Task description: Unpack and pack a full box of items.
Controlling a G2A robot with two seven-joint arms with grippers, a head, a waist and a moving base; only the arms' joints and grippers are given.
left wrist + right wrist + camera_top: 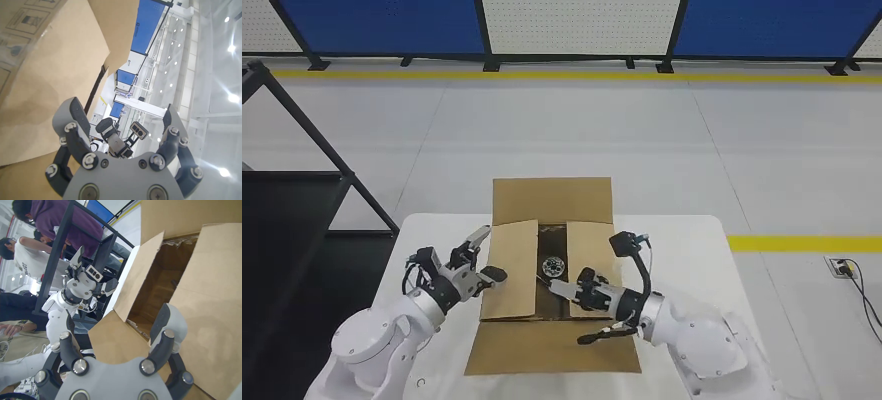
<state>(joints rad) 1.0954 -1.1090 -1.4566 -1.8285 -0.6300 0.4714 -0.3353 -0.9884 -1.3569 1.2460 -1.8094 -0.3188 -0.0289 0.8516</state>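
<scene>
White table (692, 240) under box (552, 200), mouth upward

Robotics lab or test hall, industrial-type. At 12 o'clock a row of blue partition panels (382, 25) & white pegboard panels (577, 25) on black feet fences the bay. A yellow tape line (542, 74) runs along them, w/ another yellow strip (802, 243) at 3 o'clock. The floor (642, 140) is pale grey. There's a black metal rack (292, 210) at 9 o'clock and a floor socket (840, 266) w/ cables at 3 o'clock. The white counter (682, 240) sits mid-bay. Left wrist view: high white ceiling (208, 56) w/ rows of round lights (171, 85).
</scene>
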